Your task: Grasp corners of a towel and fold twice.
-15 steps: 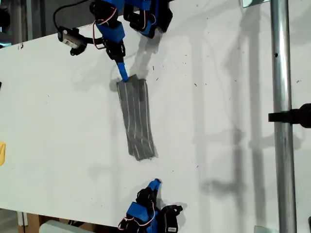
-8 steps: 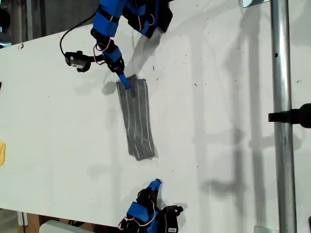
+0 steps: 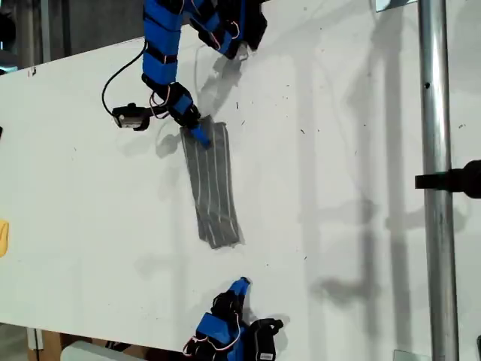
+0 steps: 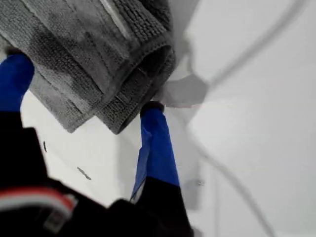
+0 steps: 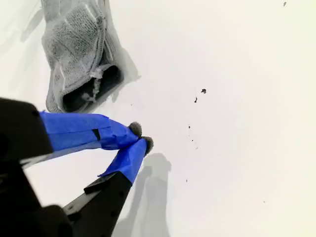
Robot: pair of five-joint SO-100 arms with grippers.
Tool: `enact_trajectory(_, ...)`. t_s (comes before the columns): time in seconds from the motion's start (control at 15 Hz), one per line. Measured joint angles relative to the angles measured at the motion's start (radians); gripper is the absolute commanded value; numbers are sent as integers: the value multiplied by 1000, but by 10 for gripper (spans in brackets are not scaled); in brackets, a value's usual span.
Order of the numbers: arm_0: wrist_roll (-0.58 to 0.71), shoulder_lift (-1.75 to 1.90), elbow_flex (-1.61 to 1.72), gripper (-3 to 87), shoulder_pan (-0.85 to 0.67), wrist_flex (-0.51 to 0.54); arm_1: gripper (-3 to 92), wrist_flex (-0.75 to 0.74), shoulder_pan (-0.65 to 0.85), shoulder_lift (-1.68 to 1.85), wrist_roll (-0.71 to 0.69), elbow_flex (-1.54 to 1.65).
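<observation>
The towel point(image 3: 213, 184) lies on the white table point(image 3: 338, 113) folded into a long narrow grey strip with white stripes. My first gripper point(image 3: 199, 135) sits at the strip's far end, at the corner toward the exterior view's left. In the first wrist view the towel point(image 4: 94, 54) shows its folded layers between the spread blue fingers point(image 4: 155, 143) of my first gripper point(image 4: 84, 106), which is open. My second gripper point(image 3: 240, 284) rests apart from the strip's near end. In the second wrist view my second gripper point(image 5: 140, 137) is shut on nothing, and the towel point(image 5: 79, 49) lies beyond it.
A metal pole point(image 3: 436, 226) with a black clamp point(image 3: 451, 180) runs down the exterior view's right. A yellow object point(image 3: 3, 237) pokes in at that view's left edge. Small dark specks point(image 5: 202, 91) dot the table.
The first arm has reached out and lowered. Its gripper slid from just beyond the towel's far end onto that end's corner. The towel and the second arm have not moved.
</observation>
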Motion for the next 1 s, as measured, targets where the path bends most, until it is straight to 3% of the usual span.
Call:
enact_trajectory(0.33,5,0,0,-18,0,0,297,14,-117,-302,98,-302)
enact_trajectory(0.4,5,0,0,-18,0,0,163,41,-130,-356,100,-373)
enact_trajectory(0.53,20,0,0,-18,-2,0,17,86,-138,-425,103,-471)
enact_trajectory(0.73,46,0,0,-18,-2,0,-2,140,-158,-423,144,-472)
enact_trajectory(0.87,49,0,0,-18,0,0,-2,288,-160,-310,261,-388)
enact_trajectory(1.0,49,0,0,-18,0,0,-2,591,-201,-78,400,-385)
